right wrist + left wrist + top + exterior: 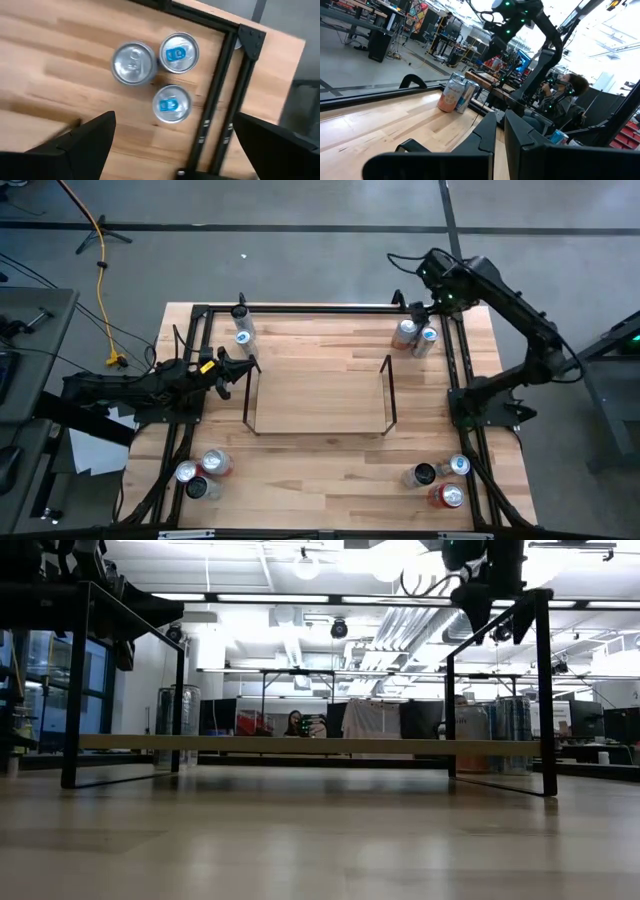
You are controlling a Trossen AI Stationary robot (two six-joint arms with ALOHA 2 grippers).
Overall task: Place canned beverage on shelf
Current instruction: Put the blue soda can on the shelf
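Note:
The shelf [320, 390] is a low light-wood board with black wire frames at both short ends, standing mid-table; in the low view its board [300, 744] is bare. Three cans stand upright in the far right corner: one with a plain silver top [133, 62] and two with blue tabs [179, 53] [171, 104]. Two of them show from above [405, 333] [425, 340]. My right gripper [175, 150] hangs open above them, pointing steeply down and touching none; its place over the corner shows from above [432, 298]. My left gripper [245, 368] waits shut at the shelf's left end.
Black rails [455, 360] frame the tabletop, one close beside the far right cans [220, 75]. Two cans stand at the far left, and further cans stand in clusters at the near left [205, 470] and near right [440, 480]. A person sits beyond the table [565, 90].

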